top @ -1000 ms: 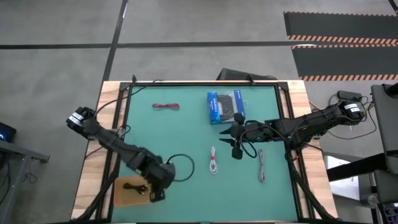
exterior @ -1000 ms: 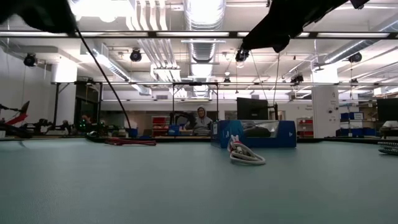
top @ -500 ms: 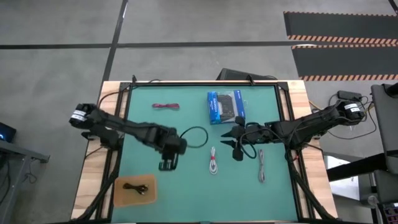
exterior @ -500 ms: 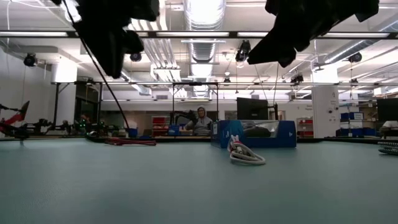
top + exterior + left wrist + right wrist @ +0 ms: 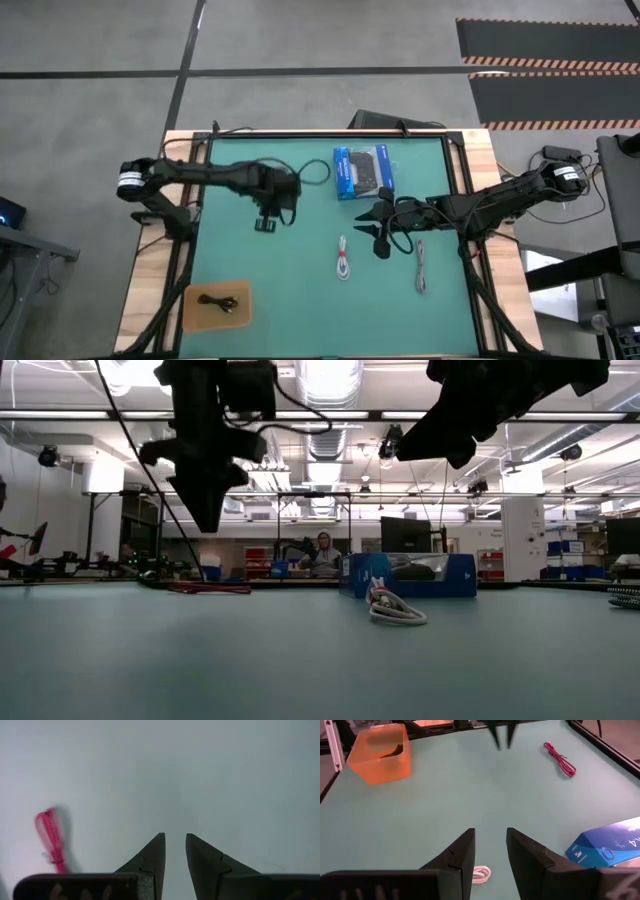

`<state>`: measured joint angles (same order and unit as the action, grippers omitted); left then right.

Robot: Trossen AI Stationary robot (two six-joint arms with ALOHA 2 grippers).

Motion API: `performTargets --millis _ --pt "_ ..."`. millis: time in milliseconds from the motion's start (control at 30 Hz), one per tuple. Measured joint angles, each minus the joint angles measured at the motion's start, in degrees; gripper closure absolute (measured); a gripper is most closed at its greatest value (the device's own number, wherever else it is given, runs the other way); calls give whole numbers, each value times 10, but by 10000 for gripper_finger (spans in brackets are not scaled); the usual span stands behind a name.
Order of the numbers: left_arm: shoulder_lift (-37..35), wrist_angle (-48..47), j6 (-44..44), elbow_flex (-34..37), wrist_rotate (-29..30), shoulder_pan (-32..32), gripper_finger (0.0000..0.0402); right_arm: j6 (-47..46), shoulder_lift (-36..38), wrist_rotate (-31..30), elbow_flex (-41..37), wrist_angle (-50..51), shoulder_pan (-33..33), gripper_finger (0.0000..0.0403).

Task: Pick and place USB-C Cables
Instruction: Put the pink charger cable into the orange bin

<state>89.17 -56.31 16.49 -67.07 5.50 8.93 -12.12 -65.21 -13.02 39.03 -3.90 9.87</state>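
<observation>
Fingers narrowly parted, empty: left gripper [image 5: 265, 224] hovers over mat, red cable [image 5: 267, 171] at its 12 o'clock; right gripper [image 5: 371, 230] same.

My own wrist hides the red cable [image 5: 267, 171] from above, and it smears [image 5: 50, 840] past my left wrist camera. The white cable [image 5: 481, 874] sits half behind my right finger. The grey cable [image 5: 625, 598] is out of both wrist cameras' view.

Left claw [image 5: 174, 851] over bare tabletop [image 5: 200, 775], its fingers [image 5: 154, 854] slightly parted with nothing between, red cable [image 5: 50, 840] lying off to one side.
</observation>
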Motion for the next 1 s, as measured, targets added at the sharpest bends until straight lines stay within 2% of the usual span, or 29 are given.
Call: performTargets --millis 267,567,667,767,867,1000 --pt "14 46 78 12 7 116 340 -9 0 0 0 0 0 303" --pt "23 58 90 12 7 215 340 -9 0 0 0 -13 0 306" --pt "23 41 103 8 5 239 340 -9 0 0 0 -12 0 307" --pt "22 -17 112 -12 -6 258 340 -9 0 0 0 -12 0 305" --pt "22 -51 82 -33 -37 279 340 -8 0 0 0 -11 0 303" --pt "30 -49 -17 -56 -53 308 340 -2 0 0 0 -12 0 305"
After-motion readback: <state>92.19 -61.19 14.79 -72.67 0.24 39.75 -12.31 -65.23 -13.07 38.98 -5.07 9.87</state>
